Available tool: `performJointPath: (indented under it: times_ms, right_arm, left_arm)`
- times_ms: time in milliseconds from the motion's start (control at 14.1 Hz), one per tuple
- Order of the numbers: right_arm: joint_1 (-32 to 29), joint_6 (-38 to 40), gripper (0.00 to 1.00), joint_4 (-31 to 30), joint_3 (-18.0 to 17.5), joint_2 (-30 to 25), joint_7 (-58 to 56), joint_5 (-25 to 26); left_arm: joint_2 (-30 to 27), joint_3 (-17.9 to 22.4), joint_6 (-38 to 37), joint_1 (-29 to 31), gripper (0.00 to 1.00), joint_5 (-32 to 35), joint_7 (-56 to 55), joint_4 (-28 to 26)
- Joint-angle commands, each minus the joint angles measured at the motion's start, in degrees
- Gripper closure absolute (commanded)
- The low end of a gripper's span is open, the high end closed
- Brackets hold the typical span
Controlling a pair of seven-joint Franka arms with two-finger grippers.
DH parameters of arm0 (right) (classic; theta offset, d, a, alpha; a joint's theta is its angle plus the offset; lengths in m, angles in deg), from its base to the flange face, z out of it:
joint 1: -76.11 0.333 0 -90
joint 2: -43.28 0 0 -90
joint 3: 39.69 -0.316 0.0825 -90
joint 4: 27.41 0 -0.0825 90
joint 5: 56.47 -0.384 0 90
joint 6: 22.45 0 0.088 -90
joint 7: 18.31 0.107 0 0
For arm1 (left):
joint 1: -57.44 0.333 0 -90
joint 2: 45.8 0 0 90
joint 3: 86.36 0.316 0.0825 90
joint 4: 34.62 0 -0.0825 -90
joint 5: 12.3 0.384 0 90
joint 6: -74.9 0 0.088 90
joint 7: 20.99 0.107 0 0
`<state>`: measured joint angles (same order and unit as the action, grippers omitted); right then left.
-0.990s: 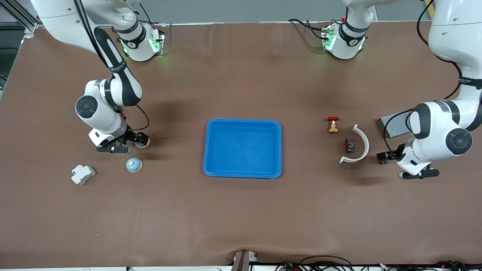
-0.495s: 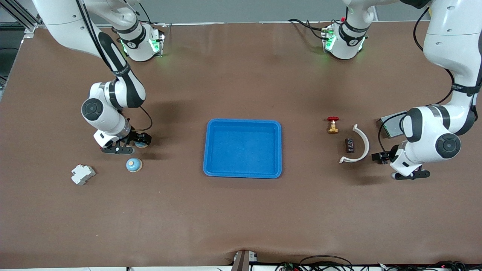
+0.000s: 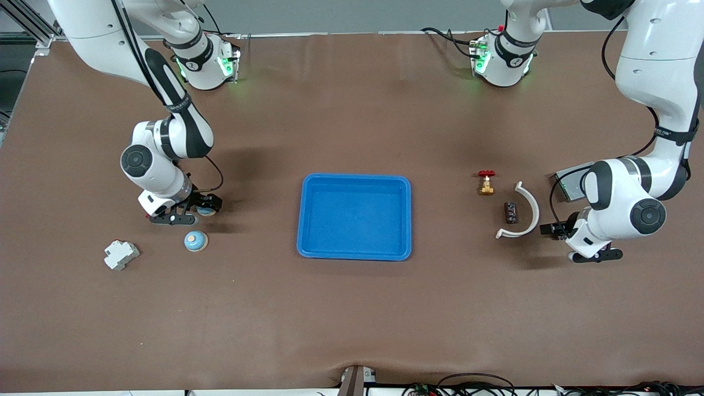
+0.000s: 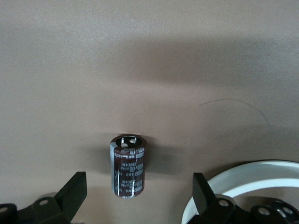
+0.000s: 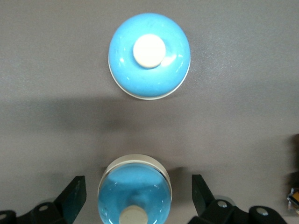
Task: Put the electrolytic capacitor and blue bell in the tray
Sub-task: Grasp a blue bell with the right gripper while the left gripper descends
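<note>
While both arms are closing in, one capacitor is lying on its side on the bare table toward the left arm's end, about midway between the base edge and the camera edge, just inside a white arc. The left gripper has been sliding in from that short edge over the last second and is now hanging low beside the arc. In its wrist view the claw is spread wide, with a second capacitor, outside the arc, lined up between the fingers but not yet touched.

Toward the right arm's end, the right gripper is settling over one bell, having shifted only slightly. Its fingers are standing apart on either side of that bell, with gaps showing. A second bell is sitting nearer the camera edge.

The tray is waiting mid-table with nothing in it. By my judgement both grasps are lined up, and closing is the next step.
</note>
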<state>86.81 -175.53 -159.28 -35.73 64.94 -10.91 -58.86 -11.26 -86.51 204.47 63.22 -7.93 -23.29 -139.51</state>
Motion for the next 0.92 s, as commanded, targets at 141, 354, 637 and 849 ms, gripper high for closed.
performJointPath:
  times_ms: [141, 354, 637, 849]
  right_arm:
    - [0.7, -0.6, 0.00, -0.5, 0.2, 0.4, 0.8, -0.4]
    - [1.5, -0.1, 0.66, -0.5, 0.2, 0.7, 1.7, -0.4]
    - [3.6, 0.2, 1.00, -0.4, 0.2, 0.9, 5.0, -0.4]
    - [3.7, 0.5, 1.00, 0.8, 0.0, 0.4, 4.6, -0.4]
  left_arm:
    - [0.6, 0.0, 0.8, 0.1, 0.00, 1.3, -0.5, 0.5]
    - [0.6, 0.1, 0.8, 0.1, 0.00, 1.3, -0.5, 0.5]
    - [1.0, 0.0, 0.8, 0.2, 0.00, 1.3, -0.5, 0.5]
    - [1.1, 0.0, 0.8, 0.3, 0.00, 1.2, -0.5, 0.5]
